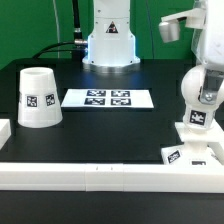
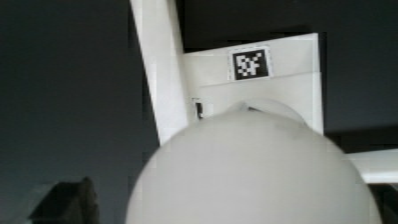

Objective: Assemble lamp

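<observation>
The marker board (image 1: 107,98) lies flat in the middle of the black table (image 1: 100,135). To the exterior view's left of the board, near it but not touching, the white shade (image 1: 38,97) stands on the table with its wide mouth down and its narrow end up. Two square tags on its side face the camera.

Well to the exterior view's right of the board, and a little nearer the camera than it, the bulb (image 1: 200,88) stands upright with its round head on top. The flat square base (image 1: 190,150) lies under it. In the wrist view the bulb's head (image 2: 240,170) fills the foreground, and behind it the base (image 2: 270,85) shows a tag. Whether the bulb is seated in the base I cannot tell.

The hand (image 1: 206,62) comes down from the arm (image 1: 210,30) and sits right over the bulb's head. Its fingers are apart, not clamped on the bulb.

A long white rail (image 1: 100,176) runs along the table edge in front of the board. The base lies just beside the rail (image 2: 157,60).
</observation>
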